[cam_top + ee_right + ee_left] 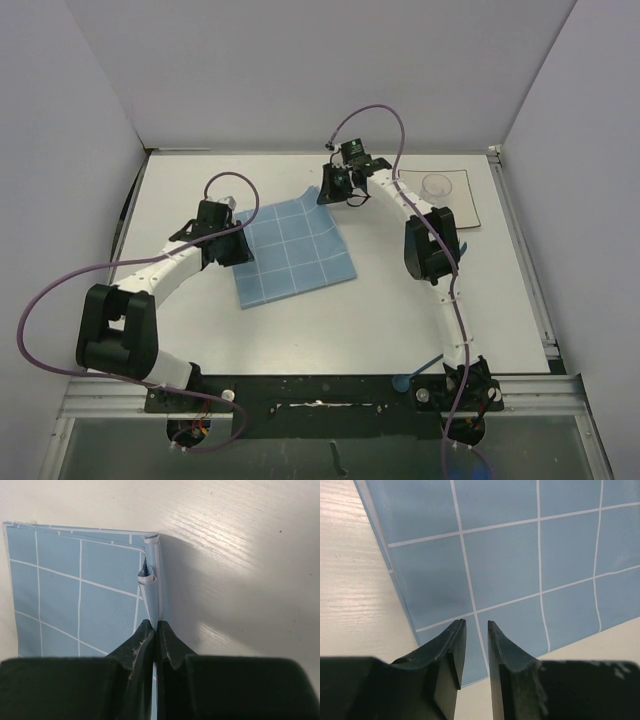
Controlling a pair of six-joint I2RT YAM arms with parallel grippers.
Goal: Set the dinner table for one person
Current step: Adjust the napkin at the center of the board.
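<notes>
The dinner table (400,320) is a matte-white top. A blue grid-patterned placemat (290,255) lies on it left of centre, slightly askew. My right gripper (333,188) is at the mat's far right corner. In the right wrist view this gripper (153,625) is shut on the mat's curled, lifted edge (150,587). My left gripper (232,238) hovers at the mat's left side. In the left wrist view its jaws (476,625) stand narrowly open over the placemat (520,555) near its left edge, with nothing between them.
A square white dark-rimmed plate (465,210) sits at the back right with a clear glass (437,185) on it. Grey walls close in the left, back and right. A small blue object (400,382) lies by the right arm's base.
</notes>
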